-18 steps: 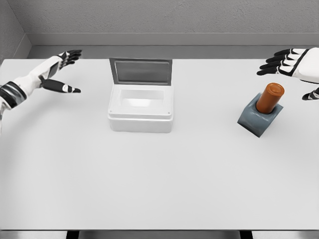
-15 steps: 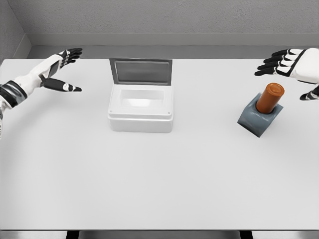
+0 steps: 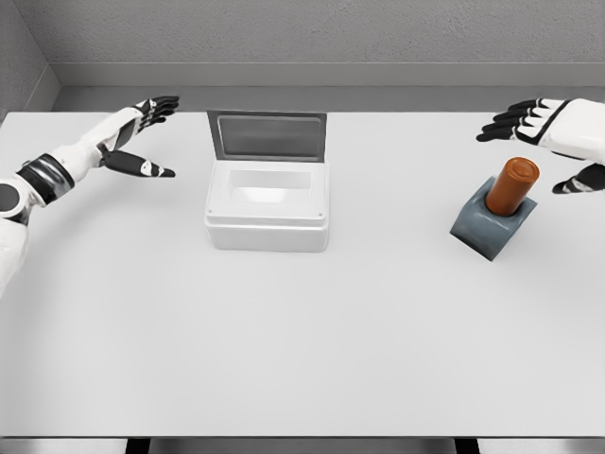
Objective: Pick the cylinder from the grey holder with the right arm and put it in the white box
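- The right hand hovers near the orange cylinder, behind and to the right of it, fingers spread and thumb held apart, holding nothing and not touching it.
- The cylinder stands tilted in the grey holder, on the right side of the white table, well apart from the white box.
- As I read it, the step in hand is the approach: the grasp is not yet made and nothing has been lifted.
- The next move calls for the hand to come in around the exposed upper part of the cylinder, with thumb on one side and fingers on the other, then close and draw it out along its lean so that it does not jam in the holder.
- The box sits left of centre with its lid standing open at the back, so the way in looks free from above.
- The left hand hangs over the table's far left, fingers stretched out, empty.
- Counted: one cylinder, one holder, one box with one lid, two hands.
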`<control>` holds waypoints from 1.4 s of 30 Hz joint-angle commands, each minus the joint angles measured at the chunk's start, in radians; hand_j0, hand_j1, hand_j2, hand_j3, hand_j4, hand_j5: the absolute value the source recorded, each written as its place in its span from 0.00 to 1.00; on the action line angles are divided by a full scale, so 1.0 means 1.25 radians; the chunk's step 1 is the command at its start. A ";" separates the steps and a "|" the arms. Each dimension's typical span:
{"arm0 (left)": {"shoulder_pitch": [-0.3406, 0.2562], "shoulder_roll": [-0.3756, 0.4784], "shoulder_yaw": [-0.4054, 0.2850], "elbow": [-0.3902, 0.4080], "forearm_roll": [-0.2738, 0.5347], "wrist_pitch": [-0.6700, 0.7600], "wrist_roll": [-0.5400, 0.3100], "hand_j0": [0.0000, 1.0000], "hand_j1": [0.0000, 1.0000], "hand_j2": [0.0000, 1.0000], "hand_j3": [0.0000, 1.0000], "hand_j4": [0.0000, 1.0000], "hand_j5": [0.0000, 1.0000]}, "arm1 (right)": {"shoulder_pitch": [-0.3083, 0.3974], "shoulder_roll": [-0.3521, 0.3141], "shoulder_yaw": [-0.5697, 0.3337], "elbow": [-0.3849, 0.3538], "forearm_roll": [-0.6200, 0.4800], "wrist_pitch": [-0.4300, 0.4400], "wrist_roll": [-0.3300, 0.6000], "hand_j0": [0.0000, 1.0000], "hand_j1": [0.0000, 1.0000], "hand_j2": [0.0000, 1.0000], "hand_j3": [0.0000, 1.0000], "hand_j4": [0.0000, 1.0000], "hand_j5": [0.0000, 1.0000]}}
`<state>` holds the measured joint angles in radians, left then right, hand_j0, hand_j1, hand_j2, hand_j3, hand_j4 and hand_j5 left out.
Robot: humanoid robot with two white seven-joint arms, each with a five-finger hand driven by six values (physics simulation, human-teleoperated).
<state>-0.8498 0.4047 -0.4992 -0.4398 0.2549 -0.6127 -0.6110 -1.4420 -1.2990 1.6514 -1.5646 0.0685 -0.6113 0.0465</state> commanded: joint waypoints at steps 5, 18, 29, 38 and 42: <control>0.001 0.000 0.004 0.000 0.006 0.001 0.000 1.00 1.00 1.00 1.00 1.00 1.00 | 0.010 0.055 0.002 0.071 -0.001 0.000 0.024 1.00 1.00 1.00 1.00 1.00 1.00; 0.004 -0.001 0.003 -0.003 0.006 0.010 0.000 1.00 1.00 1.00 1.00 1.00 1.00 | 0.011 0.094 -0.007 0.090 0.010 0.000 0.160 1.00 1.00 1.00 1.00 1.00 1.00; 0.004 -0.002 0.003 -0.003 0.006 0.012 0.000 1.00 1.00 1.00 1.00 1.00 1.00 | 0.012 0.151 -0.022 0.184 0.009 0.000 0.173 1.00 1.00 1.00 1.00 1.00 1.00; 0.004 -0.002 0.002 -0.003 0.006 0.012 0.000 1.00 1.00 1.00 1.00 1.00 1.00 | 0.025 0.173 -0.014 0.210 0.011 0.000 0.176 1.00 1.00 1.00 1.00 1.00 1.00; 0.004 -0.002 0.002 -0.003 0.006 0.013 0.000 1.00 1.00 1.00 1.00 1.00 1.00 | 0.031 0.174 -0.013 0.188 0.021 0.000 0.176 1.00 1.00 1.00 1.00 1.00 1.00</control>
<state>-0.8452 0.4018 -0.5004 -0.4422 0.2548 -0.5987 -0.6111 -1.4036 -1.0834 1.6359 -1.3169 0.0966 -0.6122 0.2671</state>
